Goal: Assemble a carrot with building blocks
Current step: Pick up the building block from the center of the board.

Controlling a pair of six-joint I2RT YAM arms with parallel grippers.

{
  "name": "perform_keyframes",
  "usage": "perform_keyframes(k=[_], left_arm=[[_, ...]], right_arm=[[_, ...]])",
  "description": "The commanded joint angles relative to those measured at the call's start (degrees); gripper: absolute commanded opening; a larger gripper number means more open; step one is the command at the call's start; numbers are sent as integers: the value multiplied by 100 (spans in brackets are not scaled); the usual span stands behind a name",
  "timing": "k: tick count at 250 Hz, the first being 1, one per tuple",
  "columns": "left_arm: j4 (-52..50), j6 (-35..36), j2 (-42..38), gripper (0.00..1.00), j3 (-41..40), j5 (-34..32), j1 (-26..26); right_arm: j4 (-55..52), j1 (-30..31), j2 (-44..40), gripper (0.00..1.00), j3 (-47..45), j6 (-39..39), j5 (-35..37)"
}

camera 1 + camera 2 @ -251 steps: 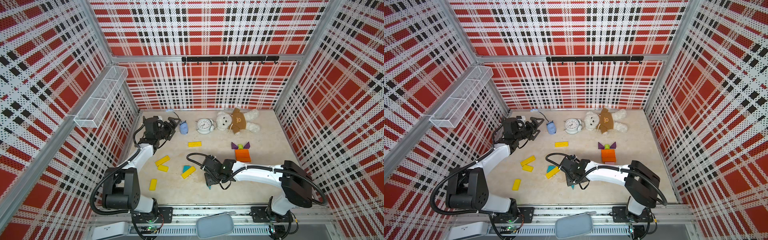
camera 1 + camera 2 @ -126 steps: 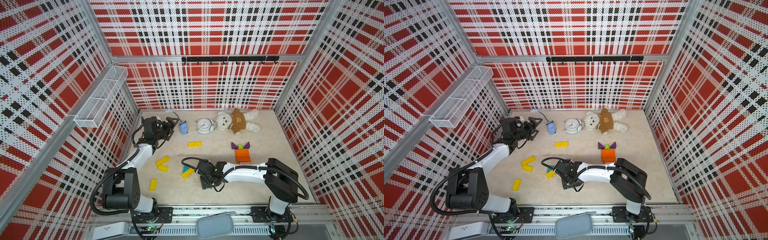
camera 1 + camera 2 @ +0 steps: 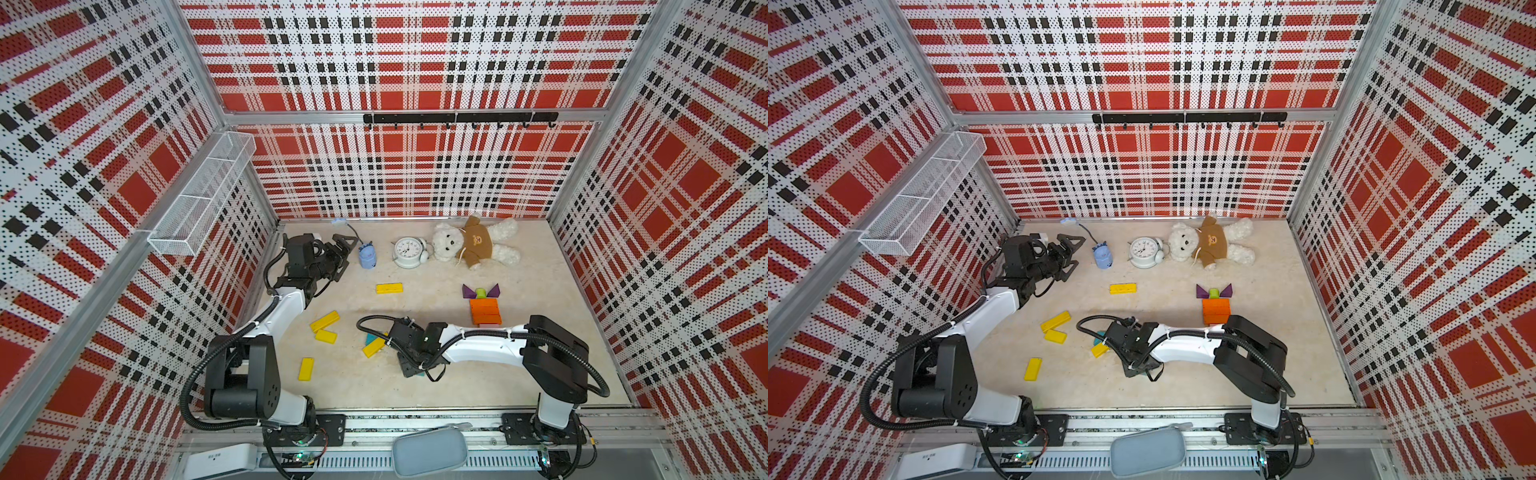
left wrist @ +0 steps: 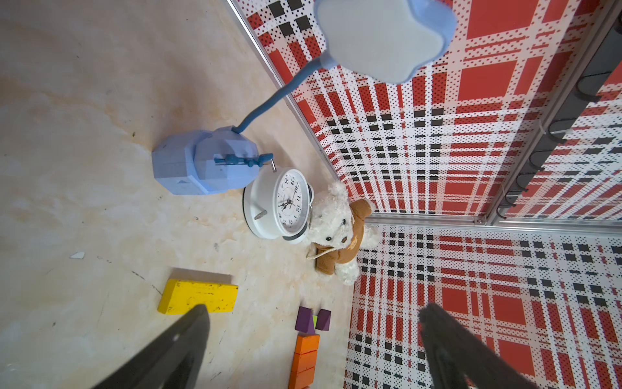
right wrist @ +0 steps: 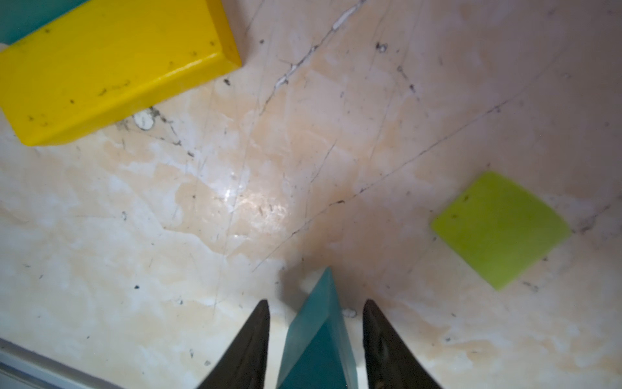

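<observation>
My right gripper [image 5: 316, 303] is low over the floor near the front middle, part open around a teal triangle [image 5: 319, 340] that stands on edge between its fingers; in both top views only a sliver of teal [image 3: 420, 374] shows under it. A yellow bar [image 5: 111, 70] and a lime-green piece [image 5: 501, 229] lie just ahead. At the right stands a column of orange bars [image 3: 485, 312] topped by two purple triangles [image 3: 469, 291] with a green stub [image 3: 481, 293] between them. My left gripper [image 3: 345, 253] hangs open and empty at the back left.
Several yellow bars [image 3: 325, 321] lie scattered left of centre, one [image 3: 389, 288] farther back. A blue lamp [image 3: 367, 257], white alarm clock [image 3: 407, 252] and teddy bear [image 3: 473, 245] line the back. A wire basket [image 3: 203, 199] hangs on the left wall.
My right gripper has shifted left toward the yellow bar and its jaws have narrowed around the teal triangle. The left arm has not moved.
</observation>
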Motion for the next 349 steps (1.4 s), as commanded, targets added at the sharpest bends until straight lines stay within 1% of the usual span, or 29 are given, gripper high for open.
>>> perform_keyframes(k=[1, 15, 46, 76, 103, 109, 136, 171, 205, 228, 242, 264, 296, 318, 335, 349], left_arm=[[123, -102, 52, 99, -68, 61, -37], [123, -100, 53, 100, -69, 73, -46], [123, -73, 39, 100, -77, 36, -76], [123, -67, 53, 100, -61, 62, -91], [126, -64, 52, 100, -74, 61, -95], [132, -64, 54, 100, -65, 69, -104], [132, -43, 49, 99, -65, 71, -112], [132, -38, 78, 99, -48, 92, -132], [140, -21, 83, 99, -47, 101, -144], [240, -21, 90, 99, -47, 157, -184], [272, -4, 108, 100, -33, 176, -235], [273, 58, 143, 100, -38, 143, -399], [150, 169, 338, 99, -67, -24, -964], [-96, 121, 612, 100, -40, -77, -1390], [-184, -18, 843, 99, 9, 46, -1556], [-292, -70, 937, 99, 38, 41, -1562]], right_arm=[[95, 104, 31, 45, 38, -276, -74], [83, 113, 116, 39, 25, -272, -46], [8, 153, 131, 36, -9, -285, 69], [-48, 171, 118, 40, 16, -366, 115], [-21, 219, 105, 40, 3, -433, 80], [-18, 227, 109, 39, -1, -450, 72], [-1, 236, 31, 26, -26, -505, 128], [-189, 237, -96, 25, 146, -667, 332], [-532, 129, -276, 25, 515, -1082, 645], [-733, 8, -368, 25, 853, -1533, 933], [-774, -161, -417, 25, 980, -1805, 993], [-573, -573, -526, 25, 1021, -2512, 1022], [-89, -1391, -401, 25, 1122, -3338, 474], [212, -1760, -196, 25, 1213, -3840, -90], [460, -1951, -12, 25, 1247, -4215, -451], [484, -2103, 180, 25, 1357, -4414, -782]])
